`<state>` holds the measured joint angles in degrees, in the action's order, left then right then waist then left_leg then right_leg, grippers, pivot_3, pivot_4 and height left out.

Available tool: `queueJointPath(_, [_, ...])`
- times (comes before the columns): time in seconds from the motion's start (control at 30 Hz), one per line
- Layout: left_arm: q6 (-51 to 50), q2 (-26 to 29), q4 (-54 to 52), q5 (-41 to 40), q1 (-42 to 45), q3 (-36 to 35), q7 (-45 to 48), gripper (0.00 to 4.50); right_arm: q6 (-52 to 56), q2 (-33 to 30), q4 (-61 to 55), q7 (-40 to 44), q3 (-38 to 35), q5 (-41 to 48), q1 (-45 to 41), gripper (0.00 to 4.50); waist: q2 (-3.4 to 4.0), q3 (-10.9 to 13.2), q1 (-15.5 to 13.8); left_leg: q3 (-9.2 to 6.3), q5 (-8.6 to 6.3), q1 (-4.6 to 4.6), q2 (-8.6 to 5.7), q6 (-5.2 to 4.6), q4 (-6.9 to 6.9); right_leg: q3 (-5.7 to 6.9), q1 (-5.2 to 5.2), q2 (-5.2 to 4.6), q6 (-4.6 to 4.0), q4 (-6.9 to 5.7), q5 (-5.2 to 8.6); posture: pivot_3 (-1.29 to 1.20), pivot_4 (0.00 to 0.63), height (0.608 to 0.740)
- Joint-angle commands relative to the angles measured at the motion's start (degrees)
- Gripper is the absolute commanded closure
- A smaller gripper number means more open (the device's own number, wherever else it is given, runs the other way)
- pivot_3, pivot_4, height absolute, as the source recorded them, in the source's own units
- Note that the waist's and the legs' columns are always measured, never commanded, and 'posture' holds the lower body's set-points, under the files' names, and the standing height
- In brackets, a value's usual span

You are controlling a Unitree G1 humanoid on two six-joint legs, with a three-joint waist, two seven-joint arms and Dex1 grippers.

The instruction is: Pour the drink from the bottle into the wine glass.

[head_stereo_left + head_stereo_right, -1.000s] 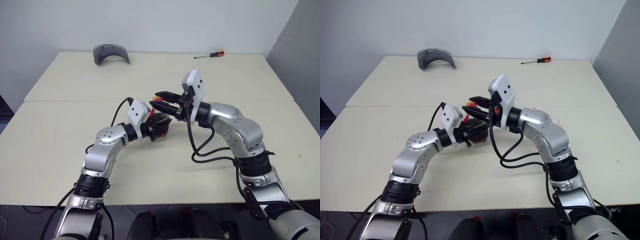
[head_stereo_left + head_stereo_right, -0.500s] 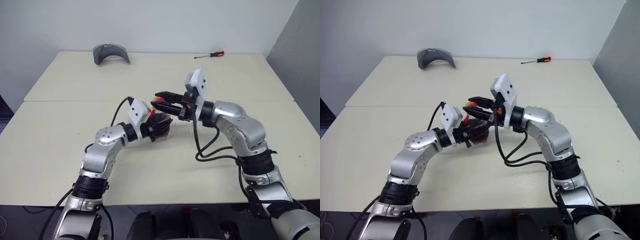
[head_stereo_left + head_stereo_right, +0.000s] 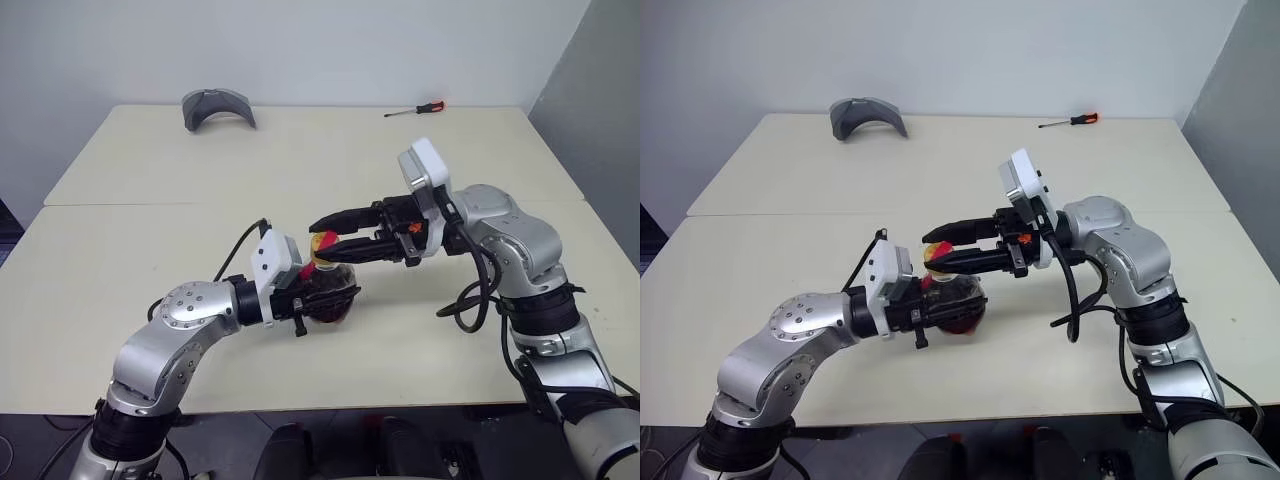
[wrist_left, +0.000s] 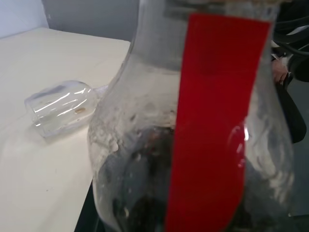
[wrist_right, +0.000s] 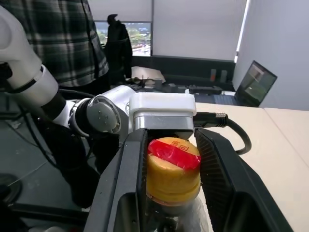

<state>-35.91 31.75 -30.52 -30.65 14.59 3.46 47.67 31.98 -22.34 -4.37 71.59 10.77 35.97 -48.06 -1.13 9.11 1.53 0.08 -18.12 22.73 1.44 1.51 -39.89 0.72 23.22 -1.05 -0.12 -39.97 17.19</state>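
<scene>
Bottle (image 3: 328, 295) upright near the table's (image 3: 150, 240) middle, rounded body with dark drink (image 4: 145, 193) low inside, red label strip up the neck. Left gripper (image 3: 318, 298) clamped round the body. Yellowish-orange cap (image 5: 173, 166) sits between the right gripper's (image 3: 322, 233) two fingers, which flank it closely; contact unclear. Wine glass (image 4: 62, 107) lies on its side just beyond. Far edge: grey curved object (image 3: 217, 105) left, screwdriver (image 3: 416, 107) right.

1. Head stereo pair: looks forward and down over both arms; both eyes share the whole worktop (image 3: 120, 250).
2. Left wrist camera: very near the bottle (image 4: 193, 145).
3. Right wrist camera: looks along its end effector (image 5: 171, 159), close on the cap (image 5: 173, 169).
</scene>
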Motion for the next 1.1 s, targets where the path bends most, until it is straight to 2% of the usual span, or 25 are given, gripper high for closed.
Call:
queueJointPath(0.03, [1.8, -0.5, -2.5, -1.6, 0.8, -2.4, -1.4, 2.85, -0.1, -0.5, 1.0, -3.8, -0.5, -3.0, 0.2, 2.32, 0.00, 0.0, 0.0, -0.01, 0.00, 0.00, 0.00, 0.00, 0.00, 0.00, 0.00, 0.00, 0.00, 0.00, 0.00, 0.00, 0.150, 0.740])
queueJointPath(0.23, [1.1, -4.8, -1.8, 0.3, 0.1, -3.3, -10.3, 2.85, 6.2, -2.8, -3.1, -10.7, -5.1, -1.1, 4.4, 0.20, -0.01, 0.0, -0.6, 0.00, 0.00, 0.06, -0.02, 0.01, -0.03, 0.00, 0.00, -0.04, 0.00, 0.03, 0.00, 0.00, 0.150, 0.740])
queueJointPath(0.27, [0.9, -5.1, -2.0, 0.4, -0.3, -3.4, -11.1, 2.85, 6.8, -3.3, -4.1, -12.0, -5.9, -1.0, 5.2, 0.04, -0.01, 0.0, -0.6, 0.00, 0.01, 0.06, -0.02, 0.01, -0.04, 0.00, -0.01, -0.04, 0.00, 0.03, 0.00, 0.00, 0.150, 0.740])
queueJointPath(0.43, [2.7, -5.3, 0.8, 3.3, -0.6, -2.9, -13.7, 2.85, 10.2, -2.6, -10.0, -20.7, -9.6, 0.0, 8.6, 0.04, 0.02, 0.0, -0.5, 0.01, 0.00, 0.04, 0.00, 0.01, 0.00, -0.01, 0.02, -0.02, 0.00, 0.00, 0.00, 0.00, 0.150, 0.740])
queueJointPath(0.57, [4.7, -7.2, 6.0, 5.8, 3.6, -1.7, -15.1, 2.85, 12.3, 0.5, -13.2, -26.8, -10.1, 1.2, 8.2, 0.04, 0.03, 0.0, -0.4, 0.00, 0.01, 0.02, 0.00, 0.01, 0.01, 0.01, 0.02, 0.00, 0.00, -0.02, 0.00, 0.00, 0.150, 0.740])
queueJointPath(0.87, [6.9, -9.6, 11.6, 7.1, 9.2, 0.1, -13.5, 2.85, 13.1, 5.3, -12.7, -33.8, -8.9, 1.1, 5.1, 0.04, 0.03, 0.0, -0.5, 0.03, 0.02, 0.05, -0.03, 0.03, 0.00, -0.02, 0.03, -0.02, 0.00, 0.01, 0.00, 0.00, 0.150, 0.740])
queueJointPath(1.1, [7.0, -9.9, 11.6, 7.1, 10.0, 1.1, -12.4, 2.85, 11.7, 6.6, -11.4, -34.3, -7.5, 0.0, 3.3, 0.04, 0.04, 0.0, -0.4, 0.04, 0.02, 0.06, -0.03, 0.04, 0.00, -0.02, 0.03, -0.02, 0.00, 0.02, 0.00, 0.00, 0.150, 0.740])
